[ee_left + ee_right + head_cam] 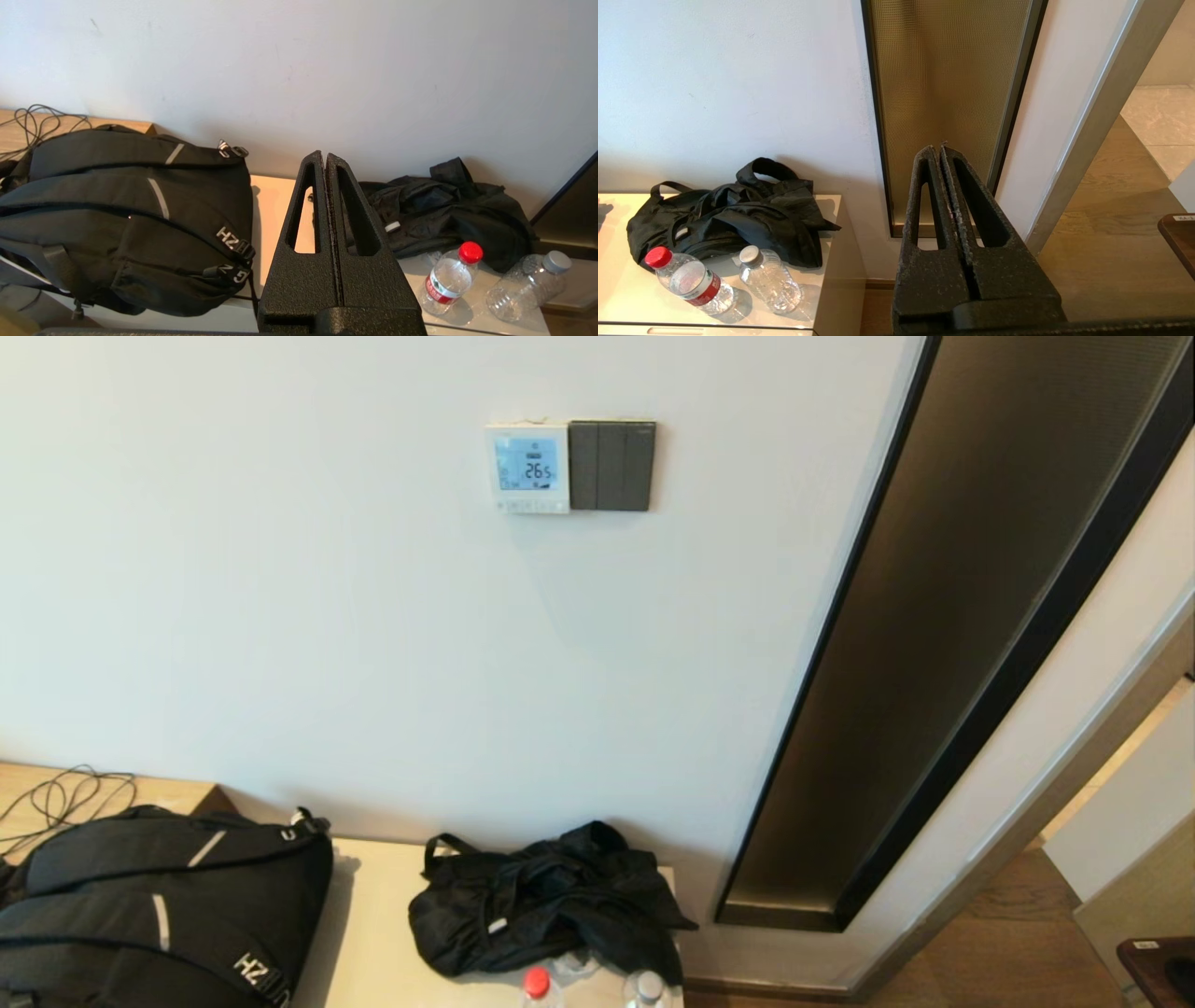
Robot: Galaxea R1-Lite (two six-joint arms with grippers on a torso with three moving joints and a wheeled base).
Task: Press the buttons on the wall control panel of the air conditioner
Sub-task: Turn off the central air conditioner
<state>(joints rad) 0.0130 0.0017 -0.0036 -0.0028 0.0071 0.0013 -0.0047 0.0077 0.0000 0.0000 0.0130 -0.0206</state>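
Both the left hand [325,161] and right hand [937,154] hang low with fingers pressed together, far below the control panel [527,468] high on the wall, whose tiny stiff buttons [532,506] likely need only a light fingertip push.

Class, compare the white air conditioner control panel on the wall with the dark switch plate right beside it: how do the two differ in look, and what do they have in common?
The control panel is white with a lit blue screen showing dark digits; the switch plate is dark grey with no screen. The control panel has a row of tiny pale buttons along its bottom edge; the switch plate is split into three tall rockers. Both are square, about the same size, and mounted side by side on the wall.
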